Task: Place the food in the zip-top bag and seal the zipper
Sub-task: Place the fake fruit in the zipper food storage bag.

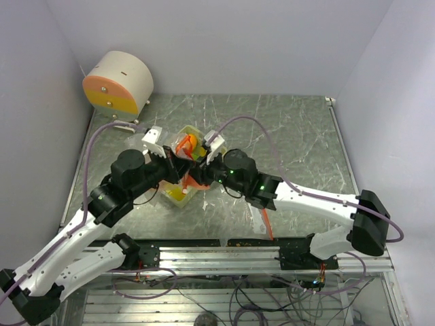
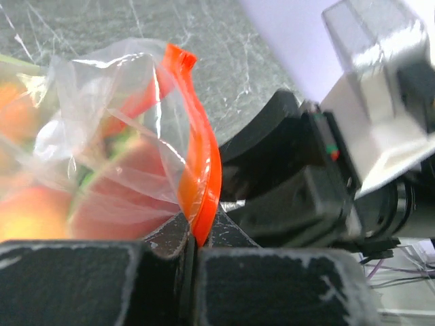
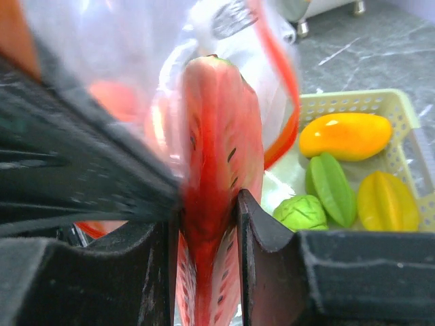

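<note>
A clear zip-top bag [image 2: 129, 129] with an orange-red zipper strip [image 2: 201, 176] is held up at the table's middle [image 1: 183, 187]. My left gripper [image 2: 195, 239] is shut on the zipper strip. Peach-coloured food [image 2: 41, 210] shows blurred inside the bag. My right gripper [image 3: 207, 224] is shut on a red watermelon slice [image 3: 221, 142], right at the bag's mouth. In the pale tray [image 3: 401, 102] lie an orange mango [image 3: 345, 134], a green starfruit [image 3: 332, 187], a yellow starfruit [image 3: 386, 200] and a light green knobbly piece [image 3: 301, 212].
A round white and orange appliance [image 1: 117, 83] stands at the back left corner. The two wrists meet closely over the tray [image 1: 192, 131]. A loose orange-red strip [image 1: 268, 227] lies on the table near the right arm.
</note>
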Controlling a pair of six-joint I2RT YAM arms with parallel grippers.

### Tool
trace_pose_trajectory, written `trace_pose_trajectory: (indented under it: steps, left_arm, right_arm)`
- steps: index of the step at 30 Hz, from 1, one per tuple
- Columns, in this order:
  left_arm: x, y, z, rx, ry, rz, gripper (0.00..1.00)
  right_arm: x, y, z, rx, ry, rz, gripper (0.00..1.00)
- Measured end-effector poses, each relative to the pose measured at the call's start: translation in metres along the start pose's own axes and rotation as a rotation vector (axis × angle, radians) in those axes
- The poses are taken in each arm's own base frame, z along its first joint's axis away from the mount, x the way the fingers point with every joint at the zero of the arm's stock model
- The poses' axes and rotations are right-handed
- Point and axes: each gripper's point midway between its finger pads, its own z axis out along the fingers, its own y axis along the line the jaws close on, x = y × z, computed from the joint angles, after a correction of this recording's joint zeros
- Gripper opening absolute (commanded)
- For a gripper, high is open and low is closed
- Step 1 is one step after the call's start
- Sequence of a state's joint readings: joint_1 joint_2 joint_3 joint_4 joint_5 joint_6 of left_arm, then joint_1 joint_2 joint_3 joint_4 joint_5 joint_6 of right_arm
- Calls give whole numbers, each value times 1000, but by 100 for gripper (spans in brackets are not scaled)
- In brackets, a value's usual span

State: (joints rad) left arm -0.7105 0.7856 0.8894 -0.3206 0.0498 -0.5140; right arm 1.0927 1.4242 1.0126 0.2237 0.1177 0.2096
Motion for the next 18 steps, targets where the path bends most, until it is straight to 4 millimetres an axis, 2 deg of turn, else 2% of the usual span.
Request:
trace_pose_trajectory:
  steps: [2,4,7,10,14,18]
  left_arm:
    - [-3,-2,-6,22,-40,-5,7]
    - [2,-4,-11,44,-45,-15,7]
    - [28,0,-7,64,-7,-37,7]
    - [53,9,6,50,52,-58,7]
    - [68,12,32,51,107,-83,7]
    - [85,18,48,48,133,-120,7]
  right_arm:
    - [-12,-9,-7,19,-29,12,0]
    - [-25,-23,-14,55,-64,30,0]
    - [-51,-38,-29,100,-128,43,0]
    - [-62,-41,-39,113,-151,43,0]
    - [-55,-43,-42,124,-123,36,0]
    - [-34,-50,-42,149,-75,28,0]
